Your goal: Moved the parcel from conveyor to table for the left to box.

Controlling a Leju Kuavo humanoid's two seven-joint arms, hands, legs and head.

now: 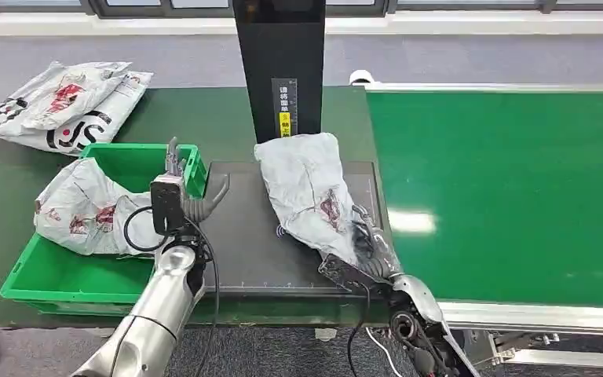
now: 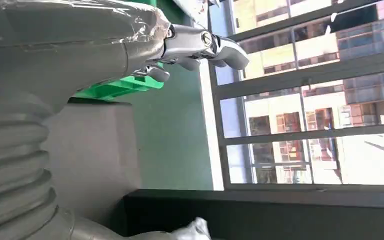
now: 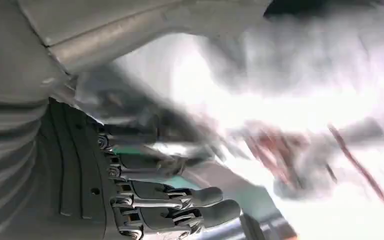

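Note:
A crumpled grey-white parcel (image 1: 310,192) with red print is in the air above the dark pad (image 1: 243,243) of the table, between the green box (image 1: 63,287) and the conveyor (image 1: 502,188). My right hand (image 1: 369,251) is at the parcel's near end, right against it. In the right wrist view the parcel (image 3: 290,100) is a blur, and a strip of green shows between it and my fingers (image 3: 180,200), which hold nothing. My left hand (image 1: 180,192) is raised beside the box's right wall with fingers spread and empty; its fingers (image 2: 195,42) also show in the left wrist view.
A second parcel (image 1: 86,212) lies in the green box, draped over its left rim. More printed bags (image 1: 63,106) are piled at the table's far left. A black post (image 1: 279,63) stands just behind the pad. The green conveyor belt runs along the right.

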